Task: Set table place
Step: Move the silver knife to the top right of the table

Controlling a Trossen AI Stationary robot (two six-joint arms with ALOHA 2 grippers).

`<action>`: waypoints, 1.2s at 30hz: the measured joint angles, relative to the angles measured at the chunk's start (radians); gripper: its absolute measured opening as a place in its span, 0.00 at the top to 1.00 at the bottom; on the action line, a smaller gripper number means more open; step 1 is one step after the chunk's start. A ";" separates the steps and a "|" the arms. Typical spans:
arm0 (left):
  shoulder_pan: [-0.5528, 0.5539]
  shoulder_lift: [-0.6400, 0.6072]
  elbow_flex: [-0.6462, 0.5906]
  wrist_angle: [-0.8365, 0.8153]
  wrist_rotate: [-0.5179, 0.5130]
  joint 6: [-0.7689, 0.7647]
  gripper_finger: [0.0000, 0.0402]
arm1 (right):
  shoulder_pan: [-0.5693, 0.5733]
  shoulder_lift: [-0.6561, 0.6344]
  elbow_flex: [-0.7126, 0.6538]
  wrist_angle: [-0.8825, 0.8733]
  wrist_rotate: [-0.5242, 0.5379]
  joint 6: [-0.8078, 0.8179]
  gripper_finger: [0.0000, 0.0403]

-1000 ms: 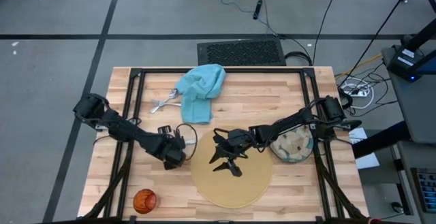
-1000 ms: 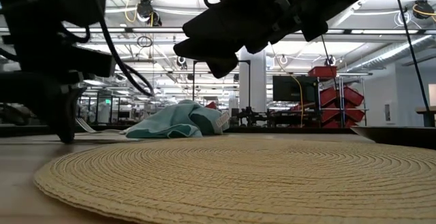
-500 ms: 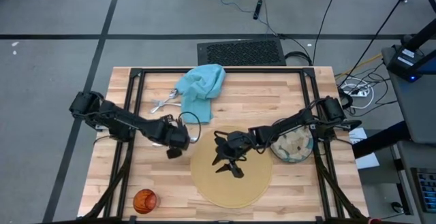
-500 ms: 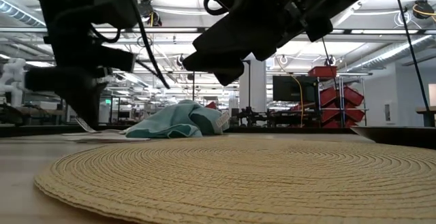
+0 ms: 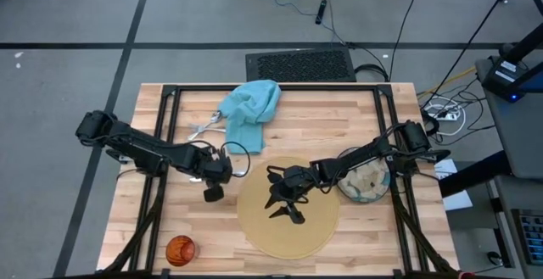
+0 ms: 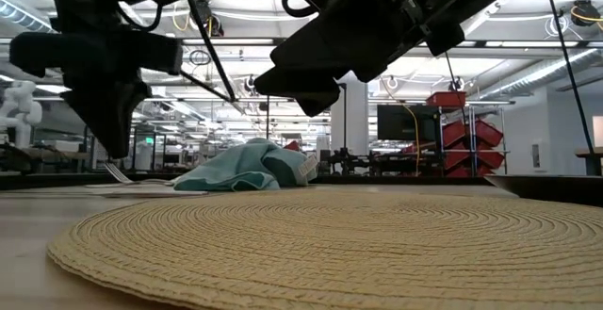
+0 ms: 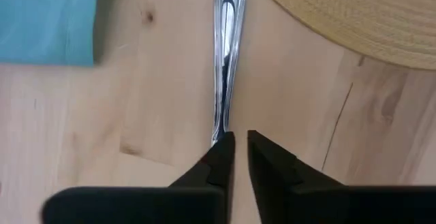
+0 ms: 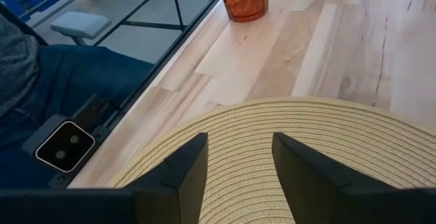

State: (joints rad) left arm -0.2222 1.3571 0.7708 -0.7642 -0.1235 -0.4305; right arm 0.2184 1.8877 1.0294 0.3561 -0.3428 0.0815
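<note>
Beside the mat's (image 5: 287, 220) left edge, left tool (image 7: 240, 157) hovers, fingers narrowly parted, over a silver utensil handle (image 7: 227, 60) lying on the counter (image 5: 356, 114). Right tool (image 8: 238, 157) hangs part open, empty, above the mat. Napkin (image 5: 250, 112) near far edge; orange cup (image 5: 179, 249) near left front corner; bowl (image 5: 365, 181) by right edge.

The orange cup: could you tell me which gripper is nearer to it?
Left. The left gripper hovers just up-table of the orange cup; the right gripper hangs over the mat.

The mat (image 5: 287, 218) lies mid-table (image 5: 356, 118), the bowl (image 5: 365, 181) just right of it. The napkin (image 5: 249, 112) lies behind it, the cup (image 5: 180, 249) at the front left.
</note>
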 joint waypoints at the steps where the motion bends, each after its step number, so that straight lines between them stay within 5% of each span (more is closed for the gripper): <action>1: 0.000 0.000 0.000 -0.001 0.000 0.000 0.87 | 0.000 0.000 0.000 0.001 0.000 -0.003 0.62; 7: 0.023 0.033 0.000 -0.001 0.019 0.021 0.76 | 0.000 0.000 0.000 0.006 0.000 -0.007 0.62; 20: 0.053 0.106 0.000 0.051 0.070 0.073 0.75 | 0.033 -0.001 0.000 0.006 0.009 -0.007 0.62; 32: 0.097 0.210 0.004 0.102 0.055 0.126 0.75 | 0.180 -0.131 0.000 -0.072 0.274 -0.089 0.62; 36: 0.135 0.210 0.001 0.124 0.058 0.169 0.83 | 0.233 -0.218 0.000 -0.142 0.366 -0.090 0.62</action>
State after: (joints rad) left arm -0.0867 1.5669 0.7715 -0.6400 -0.0654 -0.2618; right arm 0.4517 1.6698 1.0294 0.2139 0.0237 -0.0086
